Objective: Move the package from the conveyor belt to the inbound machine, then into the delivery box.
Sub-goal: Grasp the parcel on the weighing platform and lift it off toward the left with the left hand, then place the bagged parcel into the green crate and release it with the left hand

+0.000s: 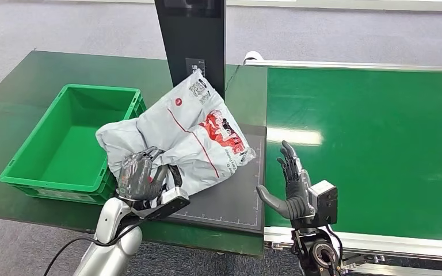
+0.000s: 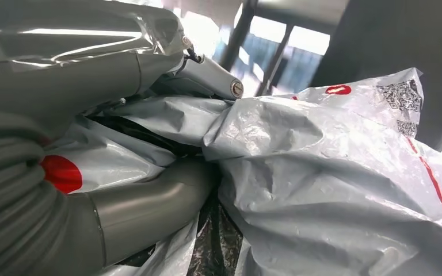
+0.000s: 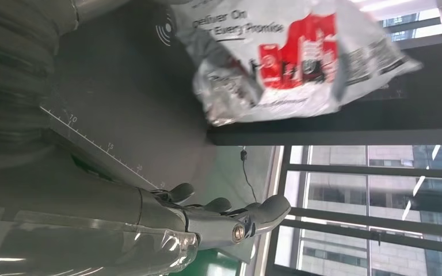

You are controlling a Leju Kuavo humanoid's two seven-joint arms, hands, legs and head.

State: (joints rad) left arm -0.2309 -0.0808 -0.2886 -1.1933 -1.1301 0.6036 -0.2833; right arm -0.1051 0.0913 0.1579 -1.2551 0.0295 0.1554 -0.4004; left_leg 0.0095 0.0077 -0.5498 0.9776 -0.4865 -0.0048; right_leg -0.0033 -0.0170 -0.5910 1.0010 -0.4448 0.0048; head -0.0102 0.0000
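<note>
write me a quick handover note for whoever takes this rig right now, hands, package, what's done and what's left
Left hand grips the grey package by its crumpled end, holding it over the black inbound machine plate.
Right hand is open, holding nothing, at the edge of the conveyor belt.
Done: package is off the belt and at the machine.
Left: move it into the green delivery box, which sits beside the machine on the left arm's side.
</note>
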